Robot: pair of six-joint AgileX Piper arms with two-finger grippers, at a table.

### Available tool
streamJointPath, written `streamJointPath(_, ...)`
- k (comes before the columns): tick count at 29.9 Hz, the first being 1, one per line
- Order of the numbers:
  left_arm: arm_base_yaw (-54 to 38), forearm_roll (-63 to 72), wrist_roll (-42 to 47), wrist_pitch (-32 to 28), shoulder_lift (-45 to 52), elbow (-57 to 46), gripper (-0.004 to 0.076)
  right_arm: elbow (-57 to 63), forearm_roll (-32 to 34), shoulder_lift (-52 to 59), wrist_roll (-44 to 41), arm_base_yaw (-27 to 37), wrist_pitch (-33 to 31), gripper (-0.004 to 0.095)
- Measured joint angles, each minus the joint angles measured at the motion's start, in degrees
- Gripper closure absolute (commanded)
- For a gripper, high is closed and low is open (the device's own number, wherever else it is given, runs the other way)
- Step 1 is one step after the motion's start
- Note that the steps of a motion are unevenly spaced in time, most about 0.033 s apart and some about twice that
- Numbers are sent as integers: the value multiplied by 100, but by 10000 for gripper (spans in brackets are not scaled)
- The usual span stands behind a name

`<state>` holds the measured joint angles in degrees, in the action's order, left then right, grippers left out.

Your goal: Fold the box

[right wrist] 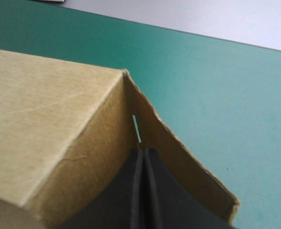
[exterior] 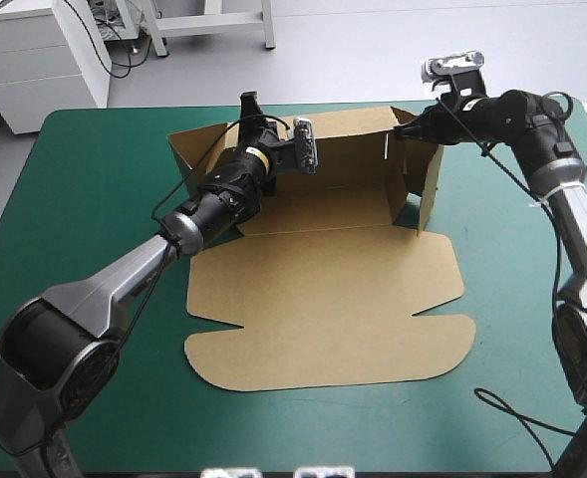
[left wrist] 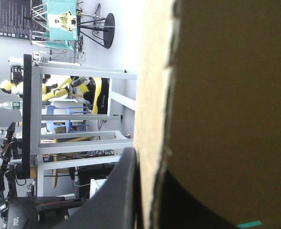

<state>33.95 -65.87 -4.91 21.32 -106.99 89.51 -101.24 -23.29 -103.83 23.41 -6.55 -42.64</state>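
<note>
The brown box (exterior: pixel 323 299) lies at the table's middle with its lid flat toward the front edge. Its back wall (exterior: pixel 348 139) and both side walls stand raised. My left gripper (exterior: pixel 250 108) reaches over the back wall's top edge near the left end. In the left wrist view it (left wrist: pixel 147 167) is shut on that board, one black finger (left wrist: pixel 119 195) on each face. My right gripper (exterior: pixel 403 130) is at the back right corner, where the right wall (exterior: pixel 428 184) meets the back wall. Its tip (right wrist: pixel 142 151) is shut and pressed into the inner corner beside a small slit.
The teal-green cover (exterior: pixel 94 199) shows on both sides of the box and in front of the lid. The table's far edge (exterior: pixel 124 110) runs just behind the back wall.
</note>
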Motion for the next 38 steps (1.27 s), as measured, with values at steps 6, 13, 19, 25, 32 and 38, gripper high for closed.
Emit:
streamJointPath(6,5,0,0,7,0,0,731,0,4,-407,-13,0,55,908)
streamJointPath(13,5,0,0,28,0,0,731,0,4,-543,-13,0,68,908)
streamJointPath(19,5,0,0,28,0,0,731,0,4,-543,-13,0,81,908)
streamJointPath(25,5,0,0,28,0,0,731,0,4,-543,-13,0,81,908)
streamJointPath(32,5,0,0,24,0,0,731,0,4,-543,-55,0,20,908)
streamJointPath(38,5,-4,0,49,0,0,731,10,256,-197,-81,0,-182,908)
